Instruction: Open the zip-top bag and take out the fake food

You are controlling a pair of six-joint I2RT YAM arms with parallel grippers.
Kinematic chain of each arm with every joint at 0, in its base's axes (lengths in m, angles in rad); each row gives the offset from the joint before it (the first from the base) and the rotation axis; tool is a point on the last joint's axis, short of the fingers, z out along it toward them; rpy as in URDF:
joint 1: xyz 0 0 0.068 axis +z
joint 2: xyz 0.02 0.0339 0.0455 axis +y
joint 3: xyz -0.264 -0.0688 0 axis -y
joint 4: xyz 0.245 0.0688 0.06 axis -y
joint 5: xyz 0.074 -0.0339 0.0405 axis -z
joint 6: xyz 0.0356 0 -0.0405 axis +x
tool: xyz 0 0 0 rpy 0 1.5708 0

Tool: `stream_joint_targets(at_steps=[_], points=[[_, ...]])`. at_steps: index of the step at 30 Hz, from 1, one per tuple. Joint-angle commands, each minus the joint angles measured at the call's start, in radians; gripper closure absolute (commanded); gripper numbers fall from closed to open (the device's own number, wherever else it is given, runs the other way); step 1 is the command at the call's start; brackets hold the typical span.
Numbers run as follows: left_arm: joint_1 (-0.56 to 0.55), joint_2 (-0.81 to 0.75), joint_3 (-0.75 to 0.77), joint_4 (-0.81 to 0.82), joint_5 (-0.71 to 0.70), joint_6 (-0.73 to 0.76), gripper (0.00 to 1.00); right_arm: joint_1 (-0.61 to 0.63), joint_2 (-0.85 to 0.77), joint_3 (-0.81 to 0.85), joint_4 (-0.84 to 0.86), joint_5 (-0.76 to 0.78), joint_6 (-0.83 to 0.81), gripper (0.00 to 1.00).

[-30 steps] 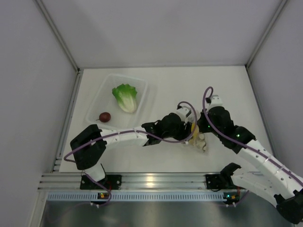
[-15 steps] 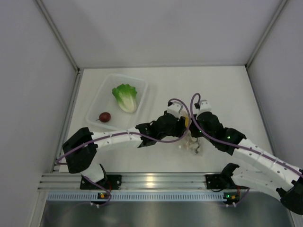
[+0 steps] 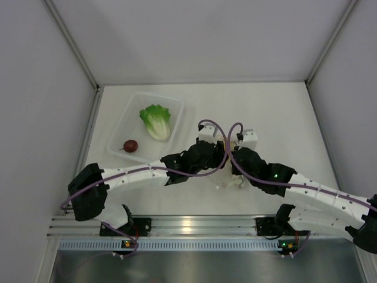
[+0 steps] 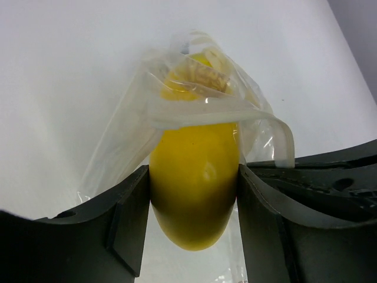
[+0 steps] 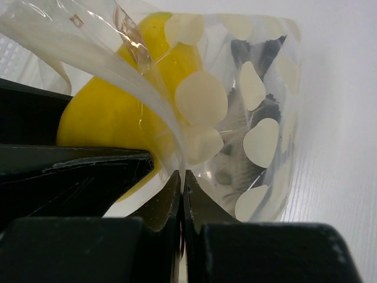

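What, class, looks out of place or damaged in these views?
Nothing spilled or broken. The only oddity: the zip-top bag is crumpled, pinched by the right gripper, its film draped over the yellow piece in the left gripper.

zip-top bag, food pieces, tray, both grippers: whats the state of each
zip-top bag, mouth open, film pinched
yellow piece, partly out of the mouth, clamped
left gripper, shut on yellow piece
right gripper, shut on zip-top bag
lettuce leaf, out, lying in clear tray
red fruit, out, lying in clear tray
clear tray, upright, holds both
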Motion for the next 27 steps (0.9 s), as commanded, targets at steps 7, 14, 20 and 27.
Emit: stream_joint_targets(at_steps=[7,14,20,27], points=[[0.031,-0.173,-0.093,0.031,0.122,-0.098,1.0,0.08,0.072,0.04,0.005,0.215,0.098,1.0],[0.038,-0.269,-0.164,-0.026,0.199,-0.087,1.0,0.046,0.095,0.101,-0.001,0.24,0.056,1.0],[0.04,-0.417,-0.196,-0.141,0.094,-0.049,1.0,0.013,0.103,0.121,-0.028,0.255,0.037,1.0],[0.046,-0.573,-0.179,-0.369,-0.373,-0.029,1.0,0.002,0.094,0.101,-0.034,0.255,0.043,1.0]])
